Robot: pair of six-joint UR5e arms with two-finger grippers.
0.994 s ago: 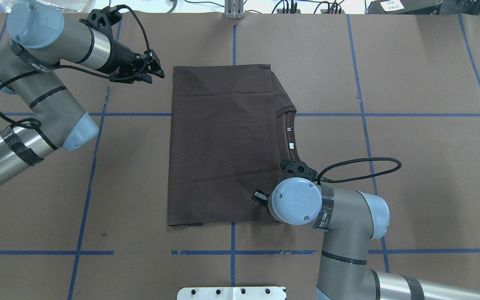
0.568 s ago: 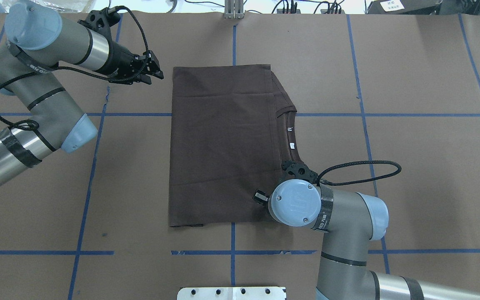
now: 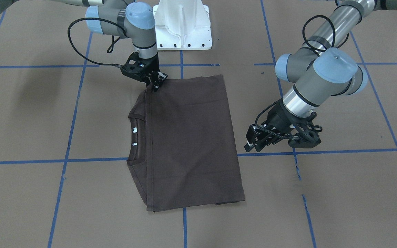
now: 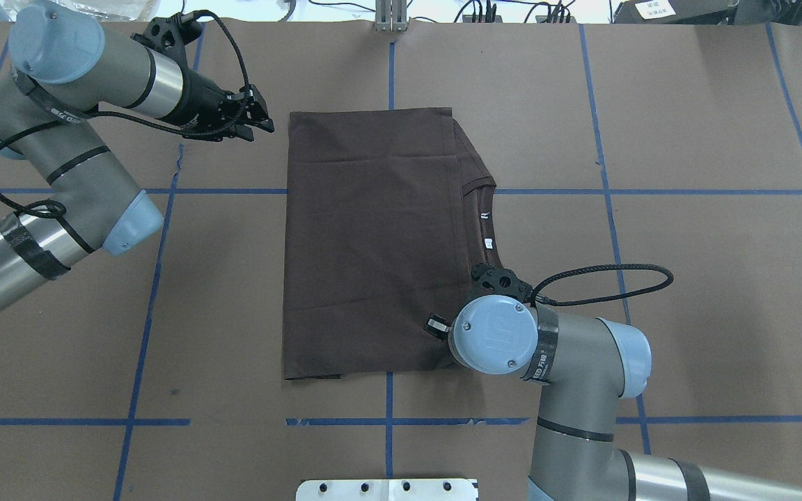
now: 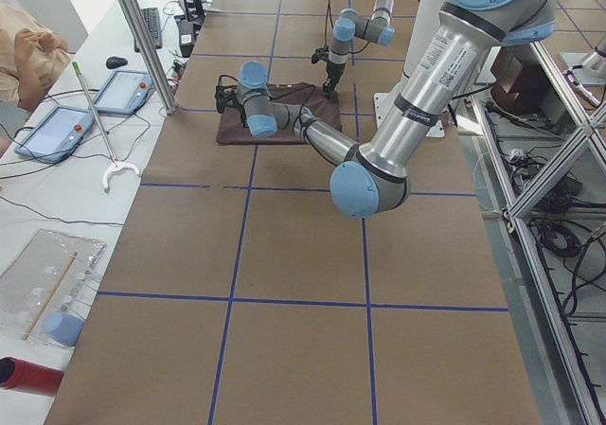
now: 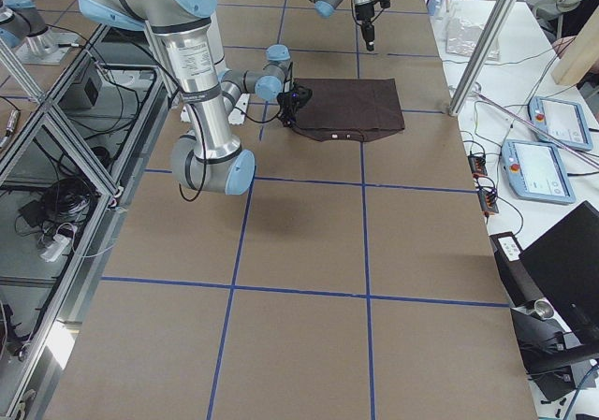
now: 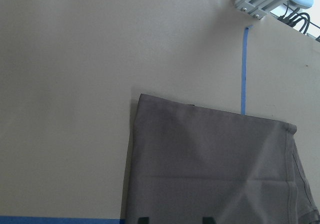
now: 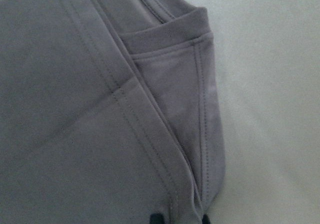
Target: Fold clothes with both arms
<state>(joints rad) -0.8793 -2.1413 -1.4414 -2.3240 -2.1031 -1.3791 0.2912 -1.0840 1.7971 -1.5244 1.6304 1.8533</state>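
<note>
Item 1, my left claw (image 4: 263,129): jaws apart, hovering off the cloth. A corner of the T-shirt (image 4: 373,236) lies just ahead of its tips, likely staged for a paired grab.
Item 2, T-shirt: dark brown, folded flat between my claws, with collar (image 4: 482,229) and white labels (image 4: 486,243) on the right-claw side.
Item 3, my right claw (image 3: 156,86): tips down at the shoulder corner. Whether it pinches, I cannot tell.

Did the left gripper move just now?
No. The left gripper sits in the same spot, just left of the shirt's far corner and beyond the blue line.
</note>
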